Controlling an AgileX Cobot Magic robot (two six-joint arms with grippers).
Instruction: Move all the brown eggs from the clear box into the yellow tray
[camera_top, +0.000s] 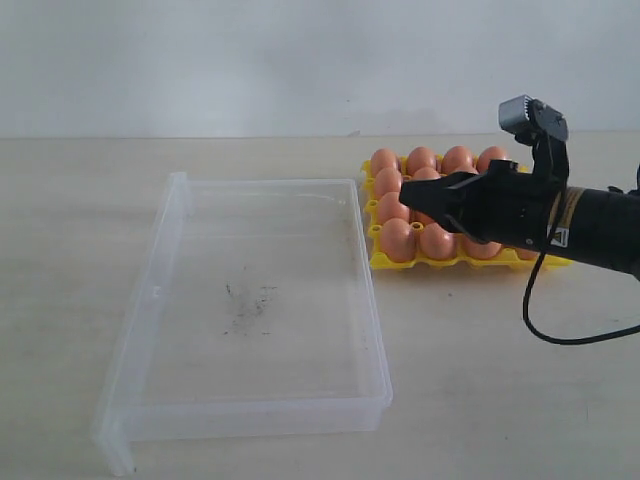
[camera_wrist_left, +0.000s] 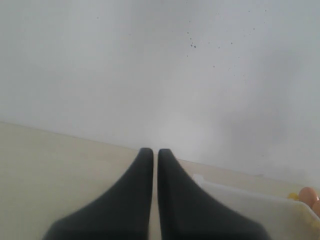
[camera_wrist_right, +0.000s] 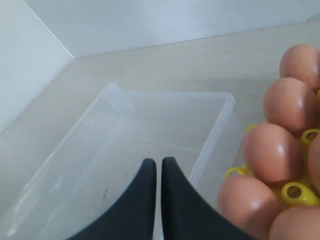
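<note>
Exterior: orange-brown oval eggs (camera_top: 421, 160) sat in the yellow plastic tray (camera_top: 385, 262) under the closed, empty right gripper (camera_top: 407, 187), whose arm hid some. Left wrist: left gripper (camera_wrist_left: 155, 151) was closed, empty. Right wrist: shallow clear plastic box (camera_wrist_right: 125, 130) lay ahead.

Readable text: we find none in any view.
Sign: we see a small triangular sticker (camera_top: 557, 238) on the black arm (camera_top: 600, 225) behind the right gripper (camera_top: 404, 184); we cannot read its mark.
</note>
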